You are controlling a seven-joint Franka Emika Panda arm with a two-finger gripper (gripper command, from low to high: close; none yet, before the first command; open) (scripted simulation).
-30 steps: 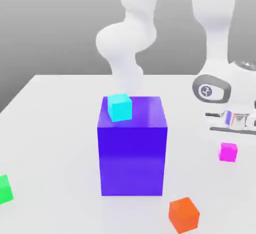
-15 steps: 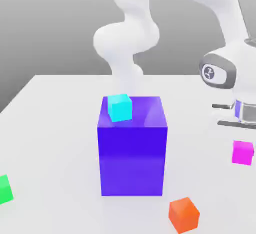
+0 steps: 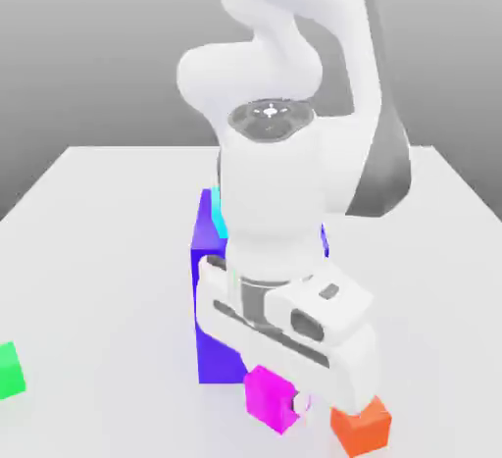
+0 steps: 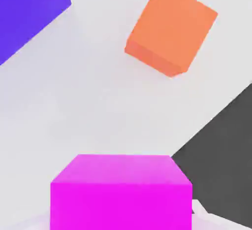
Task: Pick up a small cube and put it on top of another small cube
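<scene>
The arm hides most of the blue block mid-table in the exterior view. The gripper is clamped on the pink cube, lifted beside the orange cube; the green cube sits at the exterior view's left edge. The hand view shows the table's dark edge.

The arm hides most of the blue-violet block and cyan cube; the exterior view's left edge cuts the green cube.
</scene>
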